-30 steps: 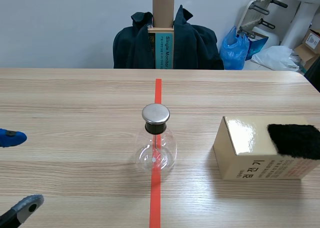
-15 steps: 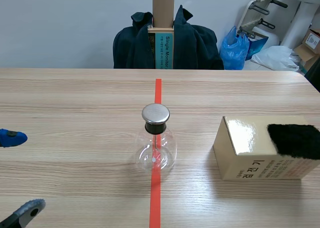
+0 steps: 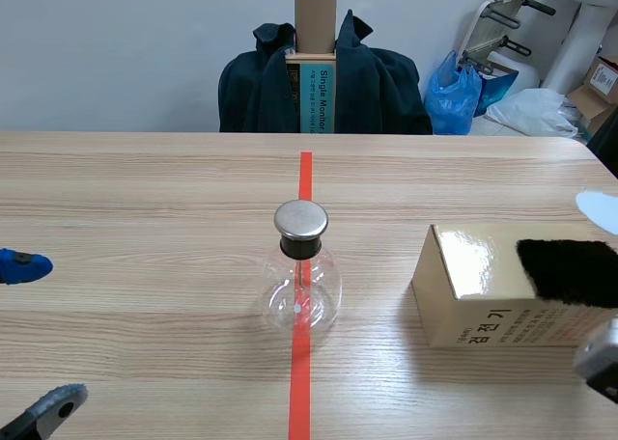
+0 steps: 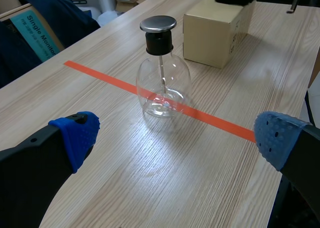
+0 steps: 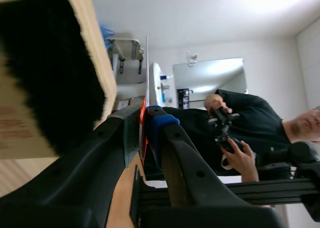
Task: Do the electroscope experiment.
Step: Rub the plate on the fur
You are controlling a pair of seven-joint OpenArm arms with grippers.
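Left wrist view: the left gripper (image 4: 175, 138) is held wide open over the wooden table (image 4: 125, 188), nothing between its blue pads (image 4: 75, 135). At the scene's near right edge, the right gripper (image 5: 146, 119) is seen closed on what appears to be a thin pale strip (image 5: 147, 68), viewed edge-on from its own camera, the strip's rounded end showing just beyond the tan box (image 3: 478, 266). Ahead of the left gripper, the electroscope (image 4: 162, 83), a clear glass flask capped in metal, is stood upright on the orange-red tape line (image 3: 300, 382) at mid-table. A black fur pad (image 3: 570, 271) is laid on the box, to the electroscope's right and apart from it. Beyond the table, a dark coat (image 3: 261, 88) is piled around a cardboard box (image 3: 315, 25).
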